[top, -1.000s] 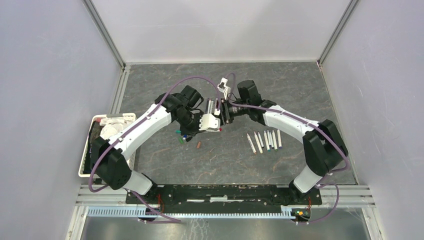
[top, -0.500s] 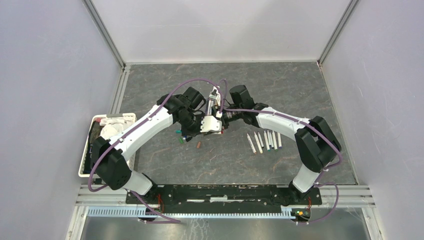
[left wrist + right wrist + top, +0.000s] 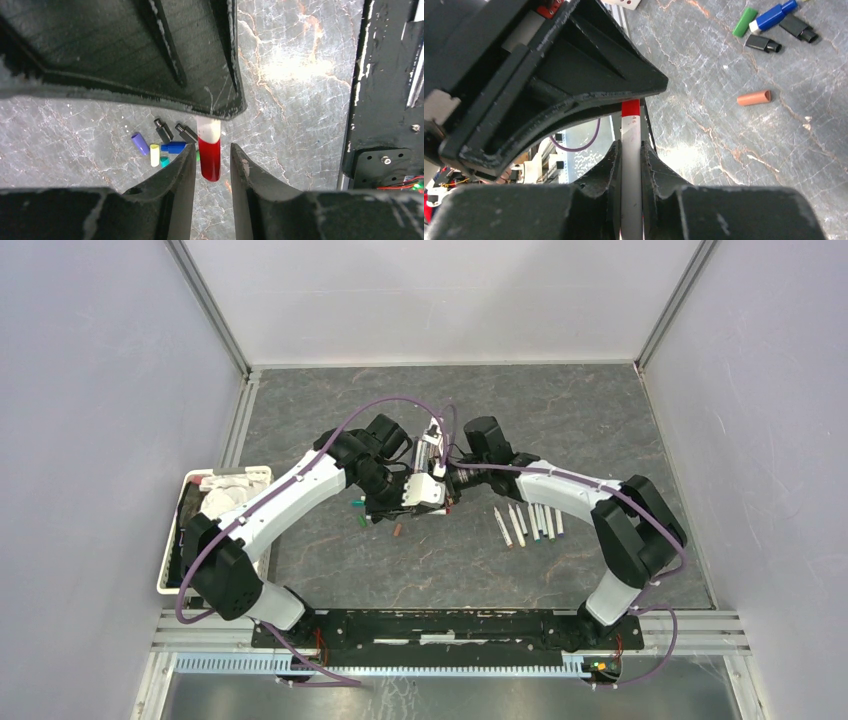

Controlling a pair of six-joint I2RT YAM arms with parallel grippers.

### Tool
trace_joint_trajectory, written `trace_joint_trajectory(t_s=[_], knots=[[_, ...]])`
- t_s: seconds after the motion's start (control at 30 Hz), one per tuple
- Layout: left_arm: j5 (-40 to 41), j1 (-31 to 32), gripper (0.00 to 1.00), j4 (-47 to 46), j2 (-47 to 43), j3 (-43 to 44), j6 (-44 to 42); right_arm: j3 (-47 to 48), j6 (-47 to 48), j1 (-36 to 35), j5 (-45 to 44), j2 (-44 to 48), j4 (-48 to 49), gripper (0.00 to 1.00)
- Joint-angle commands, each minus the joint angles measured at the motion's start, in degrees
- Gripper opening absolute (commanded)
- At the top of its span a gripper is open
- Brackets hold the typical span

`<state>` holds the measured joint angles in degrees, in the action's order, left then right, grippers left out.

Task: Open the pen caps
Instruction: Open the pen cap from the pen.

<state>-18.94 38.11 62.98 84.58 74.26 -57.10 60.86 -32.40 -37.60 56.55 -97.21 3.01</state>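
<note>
right gripper (image 3: 629, 146) clamped tight on thin white pen barrel (image 3: 631, 131). red plastic cap (image 3: 209, 160) sitting between left gripper (image 3: 213, 151) jaws, narrowly parted, a gap on one side. loose coloured plastic caps (image 3: 172, 147) lying on grey marbled tabletop (image 3: 300, 100) just beyond left fingertips.

The glossy red plastic pen cap (image 3: 209, 159) tops a white plastic pen barrel (image 3: 631, 135). Left of that red cap lie a purple cap (image 3: 140, 143), a yellow cap (image 3: 154, 155), a blue cap (image 3: 174, 147) and black caps (image 3: 162, 130), on the grey marbled tabletop (image 3: 300, 75) with orange veins.

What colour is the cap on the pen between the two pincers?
Red: the cap on the pen shows best in the left wrist view.
</note>
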Motion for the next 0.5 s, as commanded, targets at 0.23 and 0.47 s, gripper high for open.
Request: trace_joint_trajectory(t_s=[0.23,0.47], knots=[[-11.2,-0.4,0.38,1.2,-1.0,1.9,-1.3,-6.2,-2.8,1.3,2.0,7.1,9.7,0.00],[-12.8,-0.4,0.28,1.2,0.4,3.1,0.3,-6.9,-3.3,1.3,1.9,7.4,10.4,0.00]])
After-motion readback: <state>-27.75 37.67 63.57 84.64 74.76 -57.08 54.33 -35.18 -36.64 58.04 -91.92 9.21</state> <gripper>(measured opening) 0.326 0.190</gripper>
